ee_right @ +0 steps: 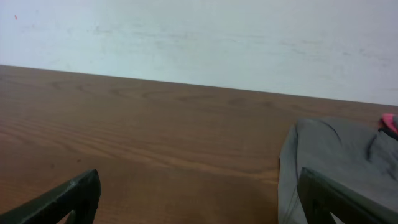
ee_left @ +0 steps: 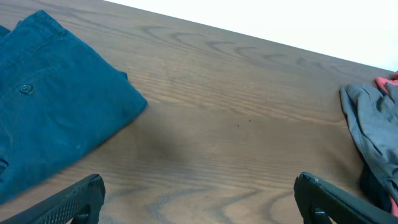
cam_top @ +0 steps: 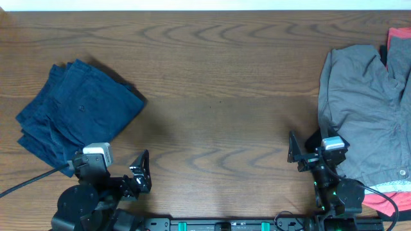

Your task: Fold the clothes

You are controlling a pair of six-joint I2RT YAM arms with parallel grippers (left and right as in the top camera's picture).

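A folded navy-blue denim garment (cam_top: 77, 112) lies at the left of the table; it also shows in the left wrist view (ee_left: 50, 118). A pile of grey clothes (cam_top: 366, 115) with a red piece (cam_top: 399, 45) lies at the right edge, and it shows in the left wrist view (ee_left: 373, 124) and the right wrist view (ee_right: 342, 162). My left gripper (cam_top: 138, 173) is open and empty near the front edge, just right of the navy garment. My right gripper (cam_top: 298, 154) is open and empty beside the grey pile's left edge.
The wooden table (cam_top: 218, 90) runs between the two clothes piles. A black cable (cam_top: 29, 179) trails from the left arm at the front left. A white wall (ee_right: 199, 37) stands behind the table's far edge.
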